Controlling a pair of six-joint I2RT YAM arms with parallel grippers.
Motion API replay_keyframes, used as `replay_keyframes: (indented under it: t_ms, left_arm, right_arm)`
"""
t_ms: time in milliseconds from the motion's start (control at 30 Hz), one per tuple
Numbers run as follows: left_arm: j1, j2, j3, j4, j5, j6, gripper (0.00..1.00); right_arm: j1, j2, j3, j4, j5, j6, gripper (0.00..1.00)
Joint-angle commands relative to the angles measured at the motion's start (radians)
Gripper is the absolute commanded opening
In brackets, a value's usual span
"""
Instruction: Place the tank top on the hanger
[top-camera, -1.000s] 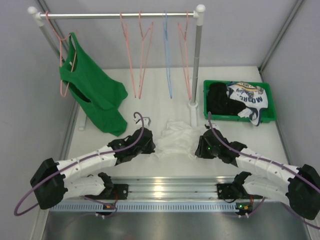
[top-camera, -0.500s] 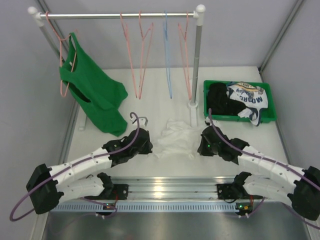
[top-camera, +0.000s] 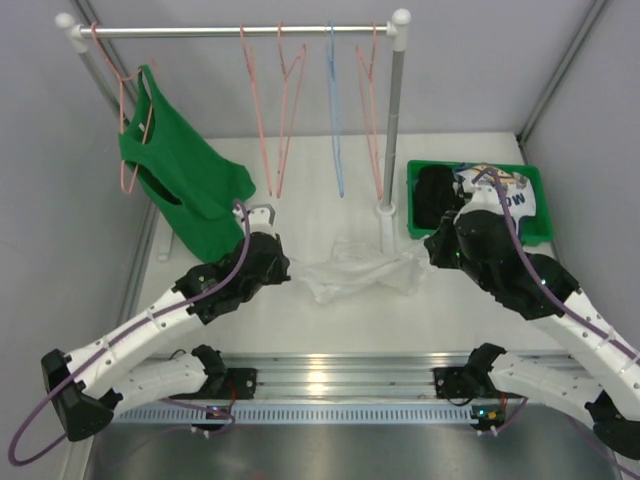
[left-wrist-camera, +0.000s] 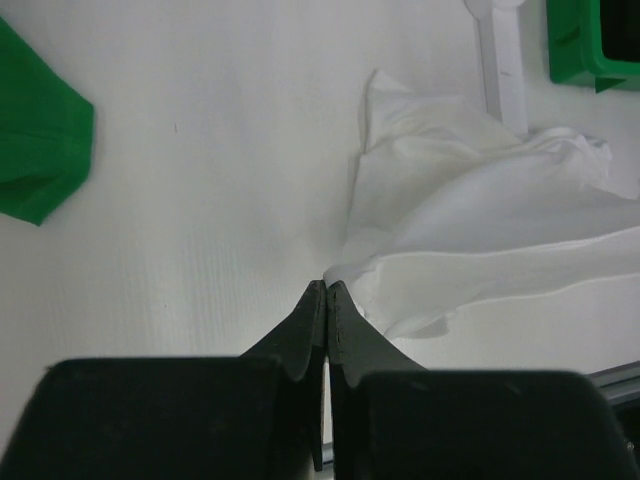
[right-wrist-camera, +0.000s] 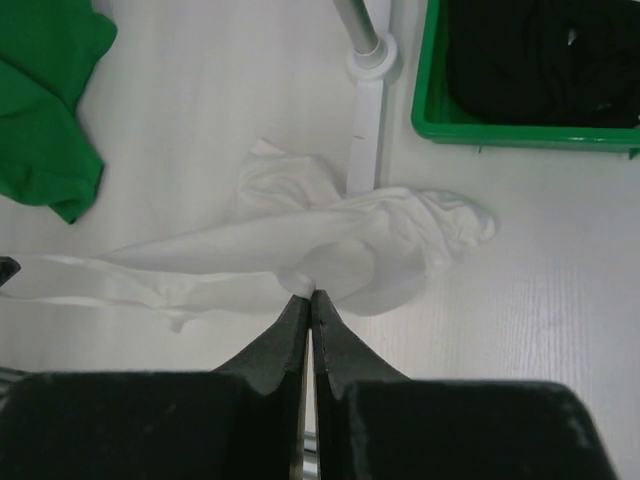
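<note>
The white tank top (top-camera: 360, 270) is stretched into a sagging band between my two grippers, partly off the table. On its left end, my left gripper (top-camera: 291, 271) is shut; in the left wrist view the tips (left-wrist-camera: 327, 286) pinch an edge of the tank top (left-wrist-camera: 470, 230). The right gripper (top-camera: 426, 256) is shut on the right end, its tips (right-wrist-camera: 311, 293) nipping a small fold of the tank top (right-wrist-camera: 330, 240). A bare pink wire hanger (top-camera: 284, 110) hangs from the rail behind, well apart from both grippers.
A green tank top (top-camera: 185, 185) hangs on a pink hanger at the rail's left end. A blue hanger (top-camera: 335, 110) and another pink one (top-camera: 372, 110) hang near the rack post (top-camera: 395, 120), whose foot (top-camera: 386, 212) stands just behind the cloth. A green bin (top-camera: 540, 205) of garments sits right.
The right gripper has shut on the top. Both arms have risen and drawn apart, left going left and right going right toward the bin, pulling the crumpled top out long.
</note>
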Motion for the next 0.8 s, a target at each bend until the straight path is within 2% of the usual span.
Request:
replay_keyframes:
  t_ms: [0, 100, 233, 300, 400, 633, 767]
  left_arm:
    - [0.035, 0.013, 0.083, -0.044, -0.027, 0.055, 0.00]
    - [0.060, 0.028, 0.155, -0.053, -0.014, 0.086, 0.00]
    - [0.064, 0.054, 0.268, -0.073, -0.013, 0.117, 0.00]
    - [0.066, 0.067, 0.284, -0.076, 0.002, 0.129, 0.00]
    - [0.066, 0.074, 0.259, -0.075, 0.033, 0.120, 0.00]
    - [0.066, 0.047, -0.003, 0.017, 0.177, 0.048, 0.00]
    - [0.067, 0.082, -0.156, 0.127, 0.216, 0.000, 0.00]
  right_arm:
    - [-0.047, 0.058, 0.102, -0.056, 0.070, -0.105, 0.00]
    - [-0.113, 0.110, 0.189, -0.040, 0.015, -0.158, 0.00]
    - [-0.140, 0.167, 0.318, -0.050, -0.010, -0.185, 0.00]
    - [-0.140, 0.166, 0.320, -0.050, -0.040, -0.175, 0.00]
    - [-0.140, 0.129, 0.212, -0.019, -0.077, -0.137, 0.00]
    - [-0.140, -0.058, -0.326, 0.147, -0.229, 0.028, 0.00]
    - [-0.140, -0.081, -0.503, 0.240, -0.261, 0.095, 0.00]
